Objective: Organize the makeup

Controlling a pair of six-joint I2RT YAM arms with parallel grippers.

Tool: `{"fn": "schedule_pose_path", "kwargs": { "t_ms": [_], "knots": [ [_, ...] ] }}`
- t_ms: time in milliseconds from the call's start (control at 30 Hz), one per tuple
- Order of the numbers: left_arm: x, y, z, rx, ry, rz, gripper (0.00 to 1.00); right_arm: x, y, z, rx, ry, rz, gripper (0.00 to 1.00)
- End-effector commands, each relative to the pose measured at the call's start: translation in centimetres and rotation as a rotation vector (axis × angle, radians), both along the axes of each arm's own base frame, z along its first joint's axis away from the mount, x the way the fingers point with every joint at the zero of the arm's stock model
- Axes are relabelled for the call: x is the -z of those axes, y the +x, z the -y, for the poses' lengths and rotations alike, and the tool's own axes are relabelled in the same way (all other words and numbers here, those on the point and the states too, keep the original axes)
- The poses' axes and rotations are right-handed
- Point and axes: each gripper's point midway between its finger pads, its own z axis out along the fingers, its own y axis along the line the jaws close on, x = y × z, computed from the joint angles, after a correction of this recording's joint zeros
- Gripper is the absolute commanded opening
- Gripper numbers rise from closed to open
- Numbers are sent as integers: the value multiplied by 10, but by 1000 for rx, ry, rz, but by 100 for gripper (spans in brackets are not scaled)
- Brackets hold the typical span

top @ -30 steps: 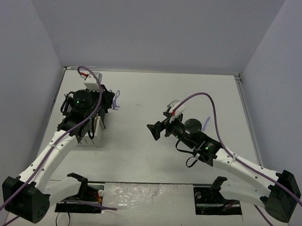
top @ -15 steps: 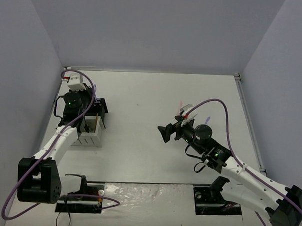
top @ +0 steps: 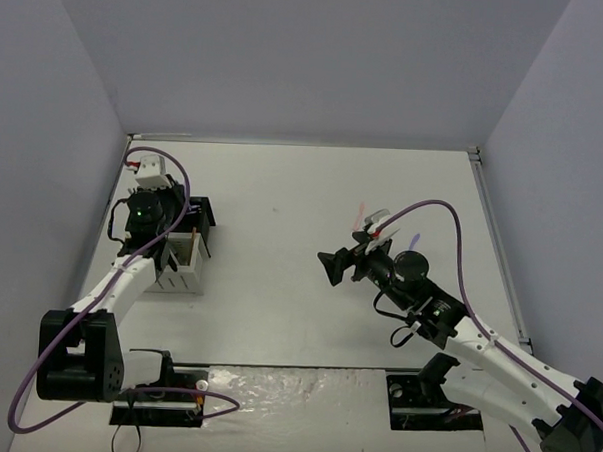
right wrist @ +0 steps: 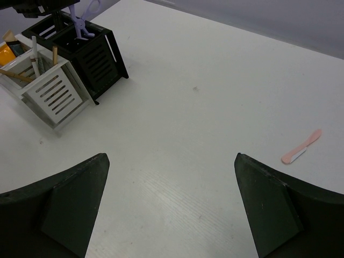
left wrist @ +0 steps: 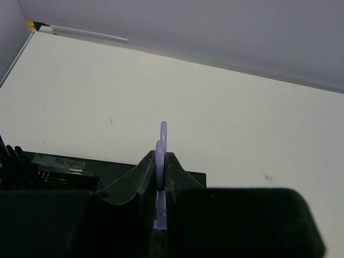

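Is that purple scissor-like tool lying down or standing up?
Standing up, roughly. The purple tool points upward from the top of the black box, and the left arm's jaws are shut on it.

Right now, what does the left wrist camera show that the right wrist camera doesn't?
Only left wrist: a close view of the left gripper shut on the purple tool. Only right wrist: the pink tool lying alone on the table, and the white compartment holding tan sticks and an orange tube. Both: the purple tool at the black compartment.
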Motion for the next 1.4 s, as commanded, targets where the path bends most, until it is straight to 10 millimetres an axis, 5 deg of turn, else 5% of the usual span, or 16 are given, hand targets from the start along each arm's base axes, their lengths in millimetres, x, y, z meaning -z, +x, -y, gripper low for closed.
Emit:
{"fn": "schedule_pose_path", "kwargs": {
  "t_ms": [0,300,433,633,667,833,967,1100,1367],
  "knots": [
    [-38,2,-9,-34,24,120,14,-18,6,4,35,48,51,100],
    [-35,2,-12,-53,19,89,41,-15,9,9,63,47,40,100],
    [-56,-3,-12,-61,-5,94,59,-9,21,25,188,46,-11,100],
    [-109,-21,-11,-70,-35,18,97,22,51,79,568,-55,-183,100],
    [-99,-24,-11,-70,-33,-26,97,27,53,81,589,-58,-193,100],
    [-111,-55,2,20,-13,-107,97,76,84,145,847,-79,-401,94],
    [-107,-71,13,79,-20,-116,97,109,92,171,926,-72,-514,94],
    [-98,-81,24,142,-41,-123,97,141,101,191,991,-110,-608,92],
    [-86,-83,34,187,-74,-165,97,190,115,206,1021,-160,-728,69]
  ]
}}
